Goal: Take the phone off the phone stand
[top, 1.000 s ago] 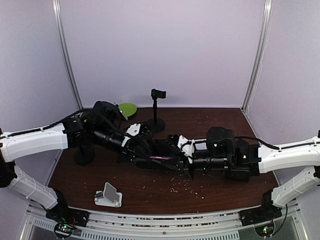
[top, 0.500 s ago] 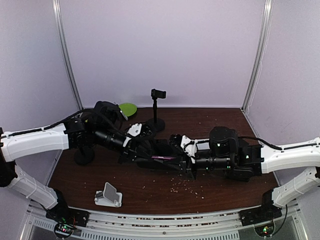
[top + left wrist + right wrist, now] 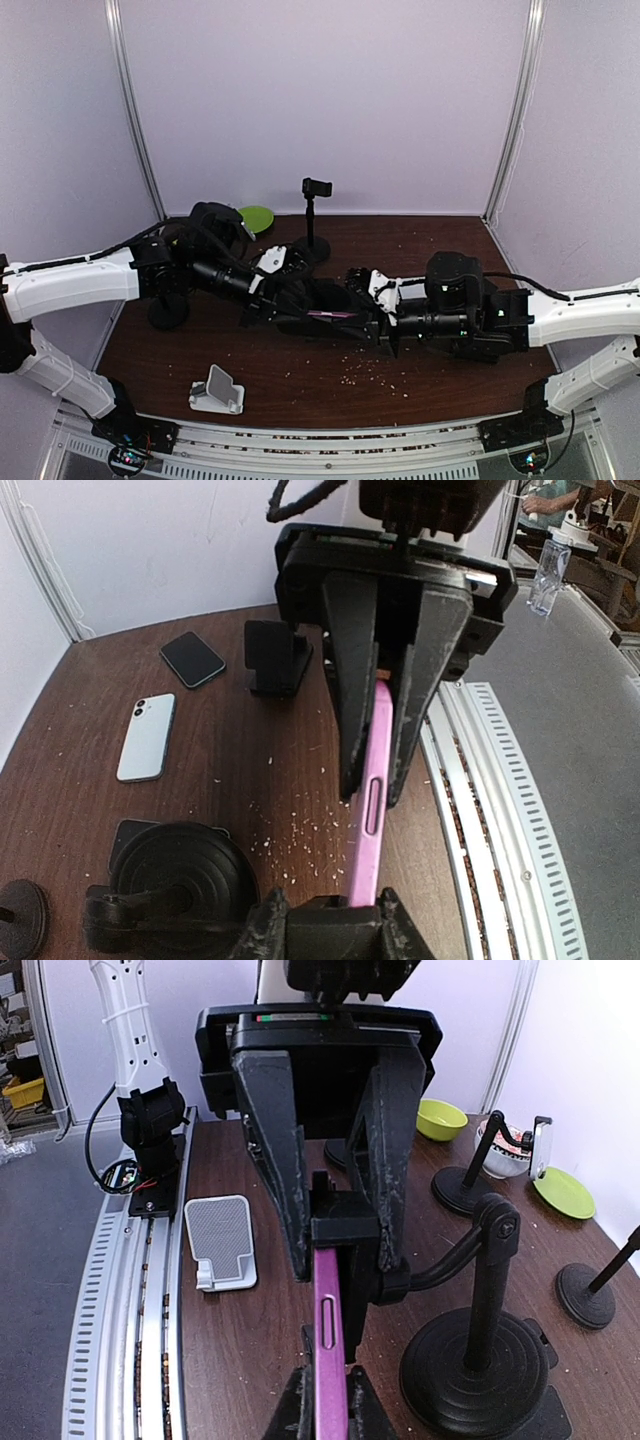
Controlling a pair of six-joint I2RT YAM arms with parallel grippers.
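Observation:
A purple phone [image 3: 325, 314] hangs edge-up between my two grippers, above the table's middle. In the left wrist view my left gripper [image 3: 326, 908] is shut on the phone stand's black clamp [image 3: 330, 925], and the phone [image 3: 368, 810] runs out of that clamp. The stand's round black base [image 3: 180, 875] sits just beside it. In the right wrist view my right gripper [image 3: 328, 1388] is shut on the phone's [image 3: 329, 1350] other end. The clamp [image 3: 345, 1230] still covers the phone's far end, with the stand [image 3: 485, 1355] to its right.
A white phone stand [image 3: 217, 390] sits near the front rail [image 3: 300, 440]. A tall black stand [image 3: 314, 215] and a green plate [image 3: 256, 217] are at the back. A light phone [image 3: 146, 737], a dark phone [image 3: 193, 658] and a small black stand [image 3: 277, 657] lie beyond.
My right arm has drawn a little to the right with the phone in its grip. My left gripper has kept its hold on the clamp and drifted slightly right.

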